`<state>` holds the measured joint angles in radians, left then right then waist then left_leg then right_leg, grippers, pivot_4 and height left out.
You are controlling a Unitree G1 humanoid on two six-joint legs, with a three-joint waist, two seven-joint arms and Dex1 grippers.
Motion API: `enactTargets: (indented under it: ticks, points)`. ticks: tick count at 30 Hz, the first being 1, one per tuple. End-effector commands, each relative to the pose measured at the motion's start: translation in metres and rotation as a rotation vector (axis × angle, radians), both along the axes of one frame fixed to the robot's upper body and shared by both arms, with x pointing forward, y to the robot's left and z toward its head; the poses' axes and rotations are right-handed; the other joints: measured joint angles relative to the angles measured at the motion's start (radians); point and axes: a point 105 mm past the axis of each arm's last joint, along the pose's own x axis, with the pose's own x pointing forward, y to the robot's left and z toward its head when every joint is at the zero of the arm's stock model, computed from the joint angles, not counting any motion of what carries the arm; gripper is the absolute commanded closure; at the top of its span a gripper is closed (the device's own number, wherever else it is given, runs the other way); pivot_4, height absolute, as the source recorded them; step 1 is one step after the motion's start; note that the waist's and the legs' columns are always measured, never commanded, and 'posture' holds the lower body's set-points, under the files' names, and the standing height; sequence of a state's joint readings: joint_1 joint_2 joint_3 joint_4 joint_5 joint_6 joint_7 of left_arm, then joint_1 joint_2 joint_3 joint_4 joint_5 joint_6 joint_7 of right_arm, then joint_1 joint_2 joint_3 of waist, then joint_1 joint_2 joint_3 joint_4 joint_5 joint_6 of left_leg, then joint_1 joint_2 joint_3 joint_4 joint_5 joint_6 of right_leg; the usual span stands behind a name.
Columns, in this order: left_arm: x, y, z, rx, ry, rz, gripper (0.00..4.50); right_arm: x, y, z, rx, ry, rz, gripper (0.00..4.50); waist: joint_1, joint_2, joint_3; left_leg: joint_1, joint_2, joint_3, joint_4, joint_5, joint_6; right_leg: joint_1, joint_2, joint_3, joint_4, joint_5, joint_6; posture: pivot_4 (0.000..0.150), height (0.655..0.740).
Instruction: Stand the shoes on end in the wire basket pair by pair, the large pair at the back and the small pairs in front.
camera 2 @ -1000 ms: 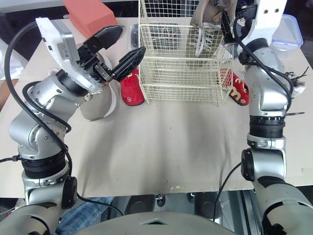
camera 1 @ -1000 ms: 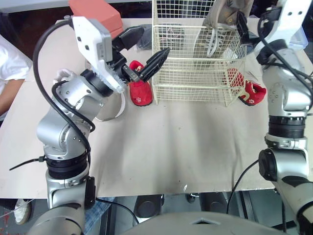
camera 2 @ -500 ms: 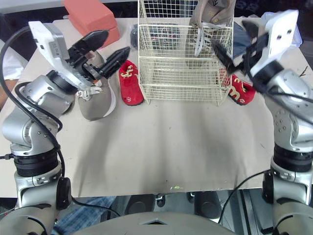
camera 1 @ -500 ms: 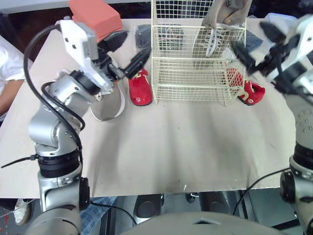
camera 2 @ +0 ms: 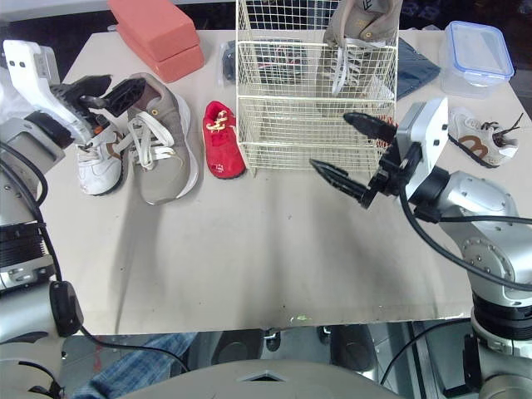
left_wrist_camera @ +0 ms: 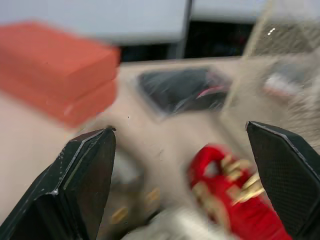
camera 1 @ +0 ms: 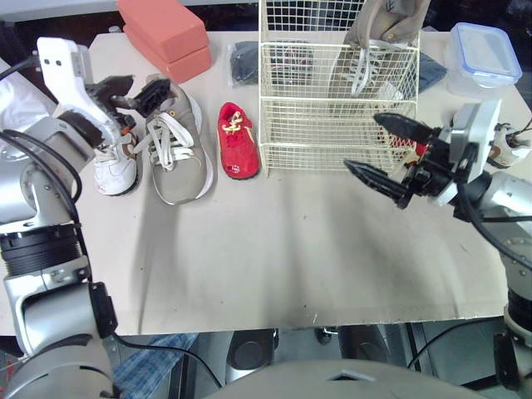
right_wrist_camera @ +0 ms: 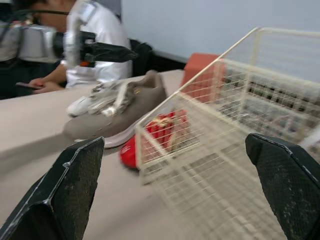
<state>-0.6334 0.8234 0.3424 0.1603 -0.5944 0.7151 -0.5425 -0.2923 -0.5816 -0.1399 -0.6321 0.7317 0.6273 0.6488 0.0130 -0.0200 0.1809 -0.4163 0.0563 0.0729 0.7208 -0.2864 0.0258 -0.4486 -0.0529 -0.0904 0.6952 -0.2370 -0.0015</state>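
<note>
Your robot's limbs | left arm [camera 1: 33, 195] and right arm [camera 2: 490, 249]: rounded silver-grey shells, ribbed black collars at the joints | white housing [camera 1: 58, 62] boxed at each wrist | black cables [camera 2: 416, 226] looping outside the shells | left tool [camera 2: 128, 81], right tool [camera 1: 361, 140]: two tapered black fingers each, finely textured faces

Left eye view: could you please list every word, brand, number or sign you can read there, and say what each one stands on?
No text here can be read.
Red shoe: gold marks on the upper, too small to read.
Black packet: pale print, too blurred to read.
Grey sneaker standing in the wire basket: a small dark mark near the top, too small to read.
</note>
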Motion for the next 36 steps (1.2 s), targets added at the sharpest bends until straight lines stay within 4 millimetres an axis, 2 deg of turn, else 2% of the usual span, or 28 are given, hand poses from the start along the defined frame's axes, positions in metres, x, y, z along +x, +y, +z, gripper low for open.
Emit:
enactTargets:
  ticks: [1, 6, 11, 20, 34, 35, 36]
  points:
    - [0.003, 0.019, 0.01, -0.025, 0.039, 0.047, 0.0, -0.013, 0.01, 0.002, -0.01, -0.052, 0.038, 0.03, 0.001, -0.001, 0.0, 0.0, 0.0, 0.0, 0.0, 0.0, 0.0, 0.0, 0.0, 0.0, 0.0, 0.0, 0.0, 0.15, 0.686]
    - [0.011, 0.042, 0.002, -0.012, 0.192, 0.117, 0.0, -0.014, 0.014, -0.004, -0.012, -0.05, 0.036, 0.03, 0.001, -0.005, 0.0, 0.0, 0.0, -0.001, 0.0, 0.0, 0.0, 0.0, 0.0, -0.001, 0.0, -0.002, 0.003, 0.15, 0.686]
    - [0.022, 0.05, -0.012, 0.03, 0.335, 0.124, 0.0, -0.014, 0.017, -0.009, -0.004, -0.049, 0.033, 0.03, 0.002, -0.006, 0.0, -0.001, -0.001, 0.0, 0.0, 0.0, 0.0, 0.0, 0.0, -0.005, 0.0, -0.002, 0.003, 0.15, 0.686]
    - [0.038, 0.044, -0.029, 0.087, 0.49, 0.112, 0.0, -0.017, 0.019, -0.016, 0.006, -0.03, 0.032, 0.03, 0.001, -0.009, 0.001, -0.001, -0.001, 0.0, 0.001, 0.0, 0.0, -0.001, 0.0, -0.005, 0.0, -0.002, 0.003, 0.15, 0.686]
    - [0.024, 0.043, -0.062, 0.164, 0.772, 0.115, 0.0, -0.02, 0.018, -0.021, -0.022, -0.034, 0.041, 0.03, -0.003, -0.009, 0.001, -0.001, -0.001, 0.001, 0.001, 0.0, 0.0, -0.001, 0.0, -0.004, 0.001, -0.002, 0.003, 0.15, 0.686]
    - [0.023, 0.042, -0.065, 0.159, 0.782, 0.115, 0.51, -0.02, 0.018, -0.022, -0.028, -0.034, 0.043, 0.0, -0.003, -0.009, 0.001, -0.001, -0.001, 0.001, 0.001, 0.0, 0.0, -0.001, 0.0, -0.004, 0.001, -0.002, 0.003, 0.15, 0.686]
    - [0.023, 0.042, -0.067, 0.151, 0.79, 0.116, 0.82, -0.021, 0.018, -0.022, -0.034, -0.037, 0.045, 0.0, -0.003, -0.009, 0.001, 0.0, -0.001, 0.001, 0.001, 0.0, 0.0, -0.001, 0.0, -0.004, 0.001, -0.002, 0.003, 0.15, 0.686]
